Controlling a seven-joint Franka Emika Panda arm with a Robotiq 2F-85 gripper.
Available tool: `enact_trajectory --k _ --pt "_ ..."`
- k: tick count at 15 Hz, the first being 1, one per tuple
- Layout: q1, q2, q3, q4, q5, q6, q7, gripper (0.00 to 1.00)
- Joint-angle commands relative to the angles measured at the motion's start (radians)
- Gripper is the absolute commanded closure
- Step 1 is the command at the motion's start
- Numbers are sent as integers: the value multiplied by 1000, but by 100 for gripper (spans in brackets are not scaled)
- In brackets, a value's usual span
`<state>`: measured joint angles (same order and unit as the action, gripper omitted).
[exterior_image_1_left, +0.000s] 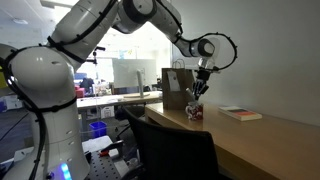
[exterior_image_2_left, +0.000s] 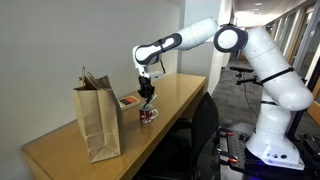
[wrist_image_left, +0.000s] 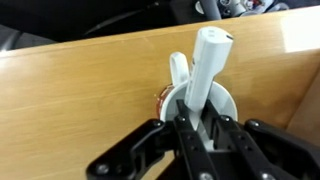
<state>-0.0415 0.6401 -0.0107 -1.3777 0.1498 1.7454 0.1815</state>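
Your gripper: jaws clamped on white stick. Stick's long axis runs at a slant across jaws, down toward mug. Mug directly below on table, near paper bag.

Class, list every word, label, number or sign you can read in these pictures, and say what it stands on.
None can be read. The paper bag and the gripped white utensil look plain; any print on the mug and the book is too small and blurred.
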Motion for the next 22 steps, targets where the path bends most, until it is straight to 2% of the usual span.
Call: enact_trajectory --k 1,3,7,10,14,17,22 --pt "-7 -132 -17 -114 -49 28 -109 95" --pt "-22 -210 -26 -184 -70 98 -174 95" --pt "-61 -331 -66 -354 -87 320 -205 95" --pt "-93 -341 -97 -454 -94 489 -204 95" --pt "-111 -305 -134 -532 -115 670 -163 95" --pt "-90 -281 -158 -565 -152 746 -86 95" --pt "-61 -260 -166 -603 -170 783 30 95"
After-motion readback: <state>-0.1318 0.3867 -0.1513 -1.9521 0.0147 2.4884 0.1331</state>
